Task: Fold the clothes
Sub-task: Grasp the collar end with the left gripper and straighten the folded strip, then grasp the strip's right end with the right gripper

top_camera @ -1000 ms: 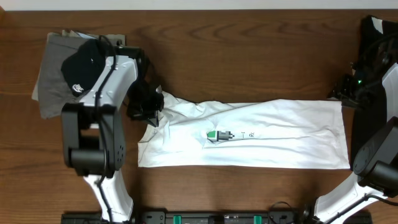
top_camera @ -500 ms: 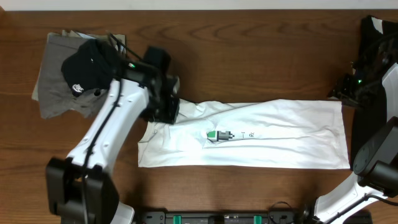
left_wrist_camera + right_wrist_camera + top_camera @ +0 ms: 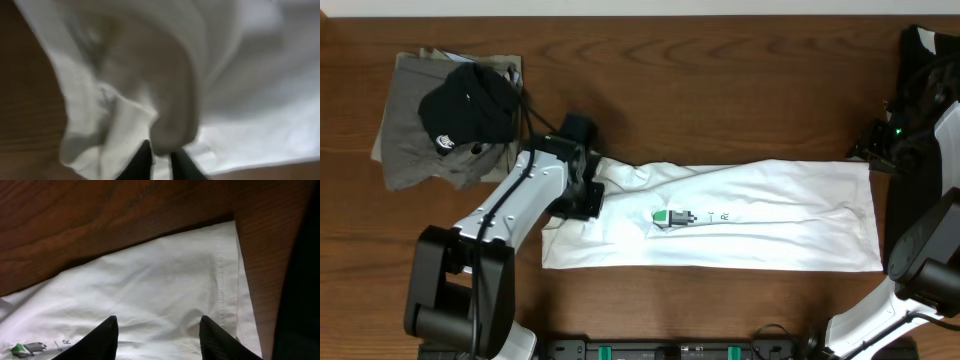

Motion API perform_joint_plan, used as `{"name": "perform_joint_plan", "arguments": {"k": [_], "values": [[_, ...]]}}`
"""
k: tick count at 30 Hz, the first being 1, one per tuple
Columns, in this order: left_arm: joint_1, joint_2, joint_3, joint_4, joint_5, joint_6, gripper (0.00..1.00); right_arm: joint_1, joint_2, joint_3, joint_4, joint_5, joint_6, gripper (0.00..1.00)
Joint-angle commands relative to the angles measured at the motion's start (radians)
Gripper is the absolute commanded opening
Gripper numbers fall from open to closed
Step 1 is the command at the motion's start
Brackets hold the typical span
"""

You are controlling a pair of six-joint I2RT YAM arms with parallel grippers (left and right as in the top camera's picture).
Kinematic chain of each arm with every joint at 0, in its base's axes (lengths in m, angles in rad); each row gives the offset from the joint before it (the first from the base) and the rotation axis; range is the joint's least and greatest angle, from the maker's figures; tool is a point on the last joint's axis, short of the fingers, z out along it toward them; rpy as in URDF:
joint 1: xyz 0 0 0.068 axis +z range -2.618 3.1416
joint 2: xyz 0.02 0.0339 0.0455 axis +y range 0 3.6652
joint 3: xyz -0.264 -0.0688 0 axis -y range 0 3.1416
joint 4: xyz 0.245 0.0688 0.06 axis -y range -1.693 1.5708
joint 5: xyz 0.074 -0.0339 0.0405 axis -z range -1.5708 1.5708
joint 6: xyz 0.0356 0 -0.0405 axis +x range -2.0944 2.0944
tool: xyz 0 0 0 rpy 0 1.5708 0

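The white T-shirt (image 3: 770, 220) lies as a long strip across the table, its green robot print (image 3: 672, 217) near the middle. At the shirt's bunched left end, my left gripper (image 3: 582, 198) pinches a fold of it. In the left wrist view the dark fingertips (image 3: 146, 150) stand almost together with white cloth (image 3: 170, 100) between them. My right gripper (image 3: 873, 152) hovers over the shirt's far right corner. Its jaws are open (image 3: 159, 321) above the hemmed corner (image 3: 220, 280), holding nothing.
A grey-olive garment (image 3: 405, 140) with a black one (image 3: 470, 100) on top lies at the back left of the wooden table (image 3: 720, 90). A black rail (image 3: 670, 350) runs along the front edge. The right arm's body (image 3: 925, 200) stands by the right edge.
My left arm shifted a little at the shirt's left end with its jaws nearly shut. The right arm has stayed still.
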Motion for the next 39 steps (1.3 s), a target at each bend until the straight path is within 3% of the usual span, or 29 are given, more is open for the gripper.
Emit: {"name": "perform_joint_plan", "arguments": {"k": [1, 14, 18, 22, 28, 32, 33, 39], "values": [[0.003, -0.011, -0.006, -0.041, 0.069, 0.014, 0.07, -0.003, 0.000, 0.001, -0.001, -0.004, -0.015, 0.50], [0.006, -0.063, -0.006, -0.185, 0.090, 0.000, 0.06, -0.003, 0.000, 0.001, -0.012, -0.003, -0.015, 0.51], [0.006, -0.081, -0.006, -0.191, 0.092, -0.004, 0.13, -0.003, 0.000, 0.001, -0.018, 0.000, -0.015, 0.56], [0.006, -0.085, -0.006, -0.225, 0.091, -0.005, 0.06, -0.004, 0.000, 0.001, -0.034, 0.083, -0.014, 0.57], [0.006, -0.085, -0.006, -0.227, 0.090, -0.004, 0.06, -0.044, 0.022, -0.002, -0.041, 0.116, -0.006, 0.61], [0.006, -0.085, -0.006, -0.214, 0.091, -0.004, 0.17, -0.066, 0.060, -0.027, -0.109, 0.111, -0.004, 0.54], [0.006, -0.085, -0.003, -0.211, 0.091, -0.005, 0.23, -0.066, 0.066, -0.042, -0.130, 0.106, -0.004, 0.55], [0.006, -0.085, 0.035, -0.203, 0.092, -0.005, 0.32, -0.067, 0.068, -0.172, -0.148, 0.104, -0.003, 0.64]]}}
